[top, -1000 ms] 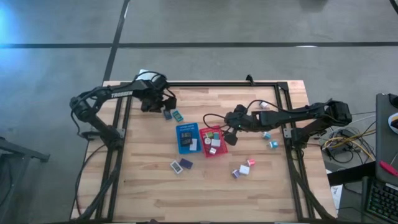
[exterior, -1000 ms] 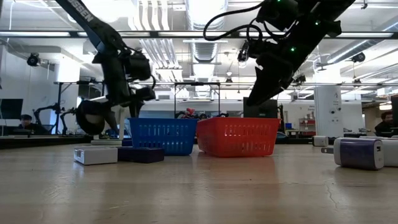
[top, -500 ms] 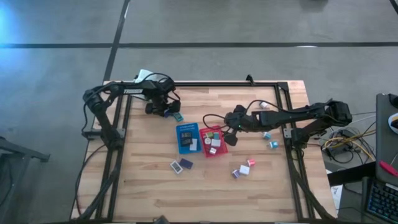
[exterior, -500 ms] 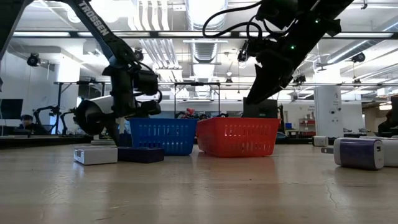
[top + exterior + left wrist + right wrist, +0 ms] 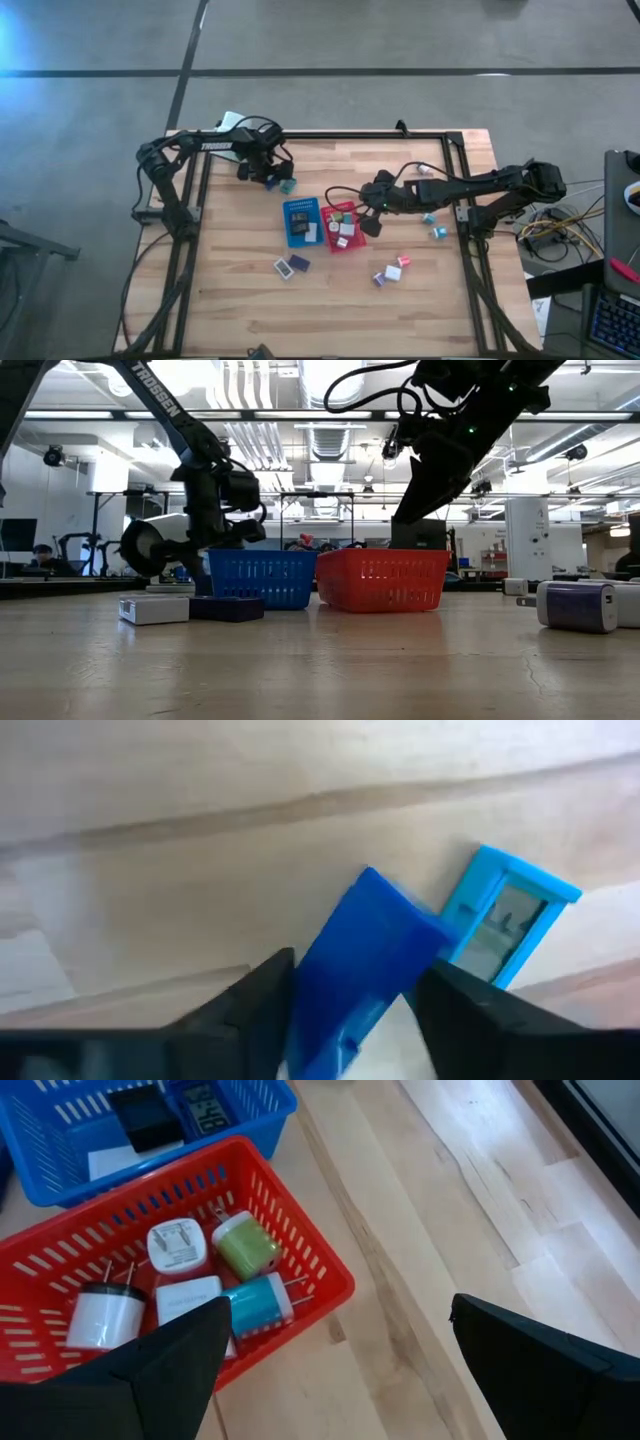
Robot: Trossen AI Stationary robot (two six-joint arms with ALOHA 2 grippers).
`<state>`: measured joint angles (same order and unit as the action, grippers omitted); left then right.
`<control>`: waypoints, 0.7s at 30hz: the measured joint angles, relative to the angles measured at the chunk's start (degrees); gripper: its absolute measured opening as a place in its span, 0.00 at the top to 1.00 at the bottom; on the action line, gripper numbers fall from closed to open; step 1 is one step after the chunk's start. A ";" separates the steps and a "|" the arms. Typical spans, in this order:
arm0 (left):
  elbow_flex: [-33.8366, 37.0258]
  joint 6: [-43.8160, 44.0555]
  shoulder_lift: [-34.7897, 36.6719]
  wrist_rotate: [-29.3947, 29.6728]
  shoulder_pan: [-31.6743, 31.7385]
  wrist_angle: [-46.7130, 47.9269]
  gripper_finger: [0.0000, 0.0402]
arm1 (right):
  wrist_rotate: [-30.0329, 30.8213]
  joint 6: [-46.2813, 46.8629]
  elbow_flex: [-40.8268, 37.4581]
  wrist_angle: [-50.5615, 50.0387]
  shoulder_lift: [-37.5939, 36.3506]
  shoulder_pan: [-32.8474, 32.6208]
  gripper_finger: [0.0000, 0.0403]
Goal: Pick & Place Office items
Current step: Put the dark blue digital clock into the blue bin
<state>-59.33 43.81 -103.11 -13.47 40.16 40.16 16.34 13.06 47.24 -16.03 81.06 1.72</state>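
Observation:
My left gripper point(image 5: 269, 176) is at the far left of the table, shut on a flat dark blue piece point(image 5: 365, 970). A teal piece point(image 5: 505, 925) lies flat on the table right beside it, and also shows in the high view point(image 5: 288, 185). My right gripper point(image 5: 366, 222) hangs open and empty over the right rim of the red tray point(image 5: 343, 240). In the right wrist view point(image 5: 340, 1315) its fingers stand wide apart above the tray, where white, green and teal plugs point(image 5: 255, 1305) lie. My left gripper pinches the dark blue piece between its two fingers point(image 5: 262, 1005), which lie on its two long sides point(image 5: 318, 982) at the end nearer the wrist. The fingers come from above, slanting. The piece is tilted. I cannot tell whether it is clear of the table.
A blue tray point(image 5: 299, 222) with flat pieces stands left of the red tray. A white piece point(image 5: 284, 267) and a dark piece point(image 5: 299, 263) lie nearer the front. Small plugs lie at the right point(image 5: 393, 272) point(image 5: 438, 232). The black frame rail point(image 5: 350, 135) runs along the far edge.
My left gripper has gone toward the table's right edge and a little toward the near edge. It now stands over the dark blue piece beside the teal one.

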 joint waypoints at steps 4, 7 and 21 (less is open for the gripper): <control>0.47 -1.30 0.04 -1.09 0.00 0.13 0.78 | 0.00 0.00 0.00 0.02 0.00 0.00 0.07; 0.63 -3.46 0.09 -1.98 0.00 0.22 0.88 | 0.02 0.00 0.00 0.02 0.00 0.00 0.07; -3.02 -13.11 1.71 -7.19 0.00 3.74 0.88 | 0.13 0.48 0.00 0.17 0.00 0.02 0.07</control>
<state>-62.35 30.70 -101.40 -20.67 40.16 43.89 16.47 13.54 47.24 -15.86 81.06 1.74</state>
